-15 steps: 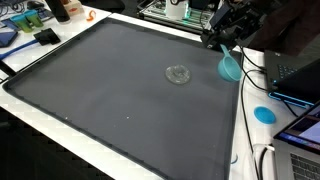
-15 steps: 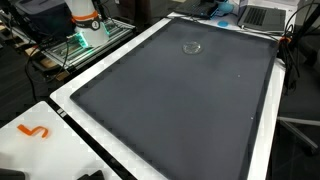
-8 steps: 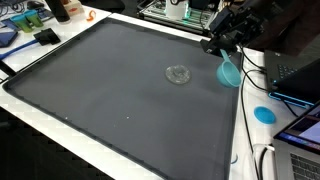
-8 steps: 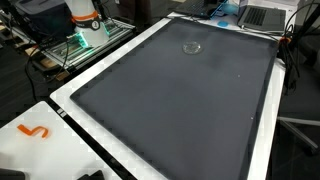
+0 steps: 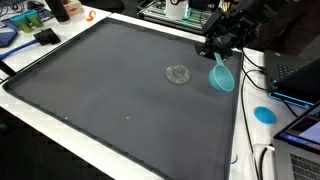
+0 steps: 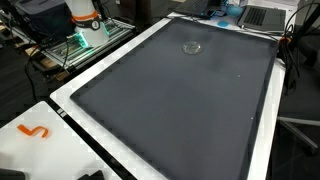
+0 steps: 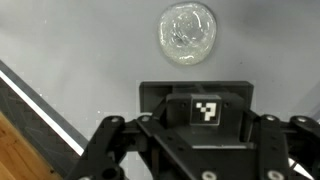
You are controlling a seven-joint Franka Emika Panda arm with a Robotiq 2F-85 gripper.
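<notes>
In an exterior view, the gripper [image 5: 217, 52] hangs over the far right part of the dark mat [image 5: 110, 95]. Its fingers are clamped on the handle of a blue scoop [image 5: 223, 76], which dangles below them clear of the surface. A clear dish [image 5: 179, 73] lies flat on the mat just beside the scoop, apart from it, and a blue disc [image 5: 264, 114] rests on the white border well off to the side. In the exterior view from the opposite end, the clear dish [image 6: 192, 46] shows small near the far edge of the mat [image 6: 170, 100]. The clutter at the top edge is too small to pick the scoop out with any certainty. The wrist view looks straight down past a tag [image 7: 206, 108] on the gripper body at the clear dish [image 7: 186, 32], with the fingertips and the scoop out of sight. Carrying the scoop well seems to call for an unrelaxed squeeze and slow, level travel, because it hangs from its handle and could swing or slip. It also needs enough height to clear the dish. Against the frame a second ago, the scoop has shifted inward from the mat's edge toward the dish and looks more tilted — the dish itself has not moved.
</notes>
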